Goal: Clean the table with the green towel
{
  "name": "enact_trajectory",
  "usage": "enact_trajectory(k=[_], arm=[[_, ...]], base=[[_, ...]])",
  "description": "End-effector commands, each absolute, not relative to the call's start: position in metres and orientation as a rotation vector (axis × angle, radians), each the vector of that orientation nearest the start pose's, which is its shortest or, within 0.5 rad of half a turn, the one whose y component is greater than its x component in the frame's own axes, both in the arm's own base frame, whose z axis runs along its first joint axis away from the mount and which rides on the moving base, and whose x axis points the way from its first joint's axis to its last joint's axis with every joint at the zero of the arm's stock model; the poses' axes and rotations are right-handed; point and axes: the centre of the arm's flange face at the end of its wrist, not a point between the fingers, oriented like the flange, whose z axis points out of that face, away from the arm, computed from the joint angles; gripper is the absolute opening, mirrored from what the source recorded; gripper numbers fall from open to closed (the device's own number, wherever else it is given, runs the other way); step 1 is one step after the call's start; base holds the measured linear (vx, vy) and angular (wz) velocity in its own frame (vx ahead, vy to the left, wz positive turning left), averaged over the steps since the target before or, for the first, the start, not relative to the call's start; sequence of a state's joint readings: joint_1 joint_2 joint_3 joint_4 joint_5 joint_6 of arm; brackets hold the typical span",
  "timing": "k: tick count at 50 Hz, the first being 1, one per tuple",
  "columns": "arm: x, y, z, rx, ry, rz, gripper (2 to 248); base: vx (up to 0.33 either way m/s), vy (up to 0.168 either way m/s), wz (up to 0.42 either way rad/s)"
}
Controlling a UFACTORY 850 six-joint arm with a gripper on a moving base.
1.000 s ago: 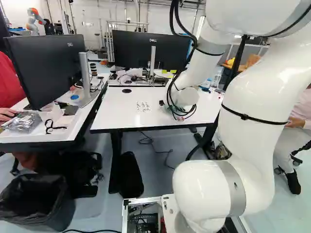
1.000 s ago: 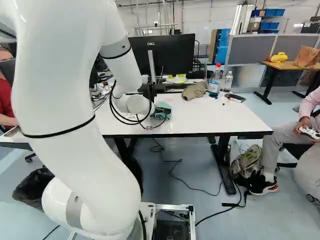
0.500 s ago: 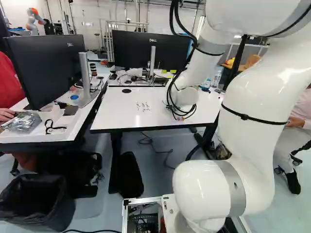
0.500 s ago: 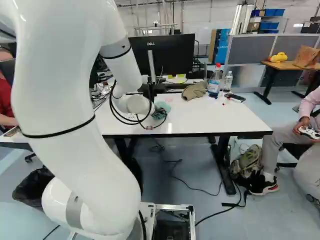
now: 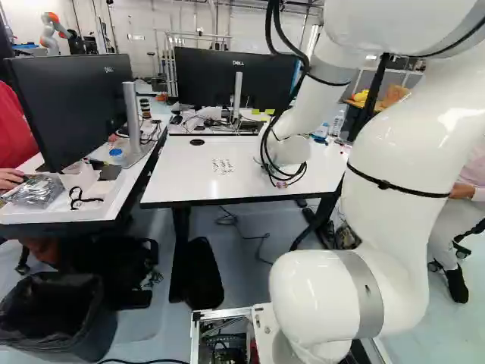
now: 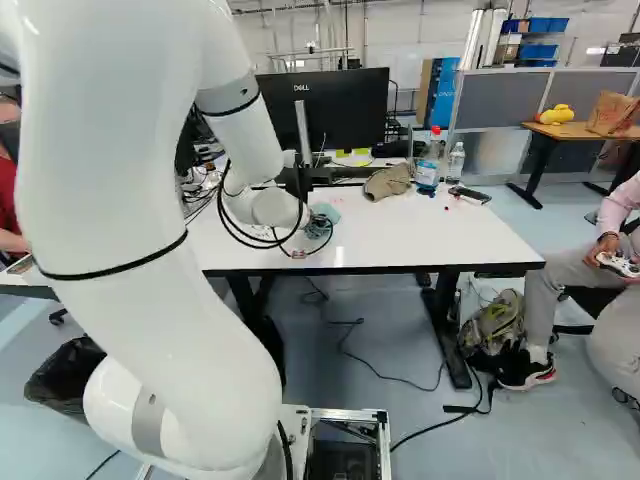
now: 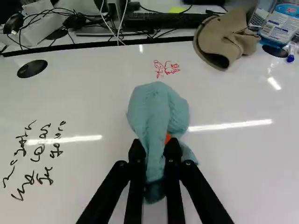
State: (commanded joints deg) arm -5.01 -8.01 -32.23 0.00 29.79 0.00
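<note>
Towel (image 7: pixel 156 105) of green colour is sitting between the two fingers of the gripper (image 7: pixel 155 145), and these are pressing it from both sides, so it is being gripped. Its long axis is running in the same direction as the fingers: wide folds are spreading ahead of the tips, and a narrow part is passing back between them. Straight ahead of these folds, near but apart, the red drawing (image 7: pixel 166 68) is showing on the white table (image 7: pixel 238 172). The black writing (image 7: pixel 39 150) is lying otherwise: beside the gripper, well apart, on the same side as the round black cover (image 7: pixel 32 68), while the brown cap (image 7: pixel 222 39) is lying farther ahead, toward the opposite side.

I am judging that the coming move is depending on this relation. For the red drawing, the arm (image 5: pixel 394 167) is needing a push forward, along the axis; for the writing, a sweep sideways, across it, where the folds are risking to bunch. Whether the towel is pressing flat on the table, the views are not telling.
</note>
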Motion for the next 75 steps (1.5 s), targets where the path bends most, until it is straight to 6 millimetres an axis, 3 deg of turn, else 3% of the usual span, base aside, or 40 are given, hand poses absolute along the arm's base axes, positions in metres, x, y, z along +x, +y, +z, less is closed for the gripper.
enact_trajectory(k=[38,56,75], arm=[[0.427,-0.037,0.411,-2.765,0.119,-1.575,48],[0.445,-0.018,0.422,-2.726,0.055,-1.601,48],[0.461,-0.025,0.422,-2.730,0.074,-1.607,48]], base=[[0.000,0.000,0.000],[0.000,0.000,0.000],[0.000,0.000,0.000]])
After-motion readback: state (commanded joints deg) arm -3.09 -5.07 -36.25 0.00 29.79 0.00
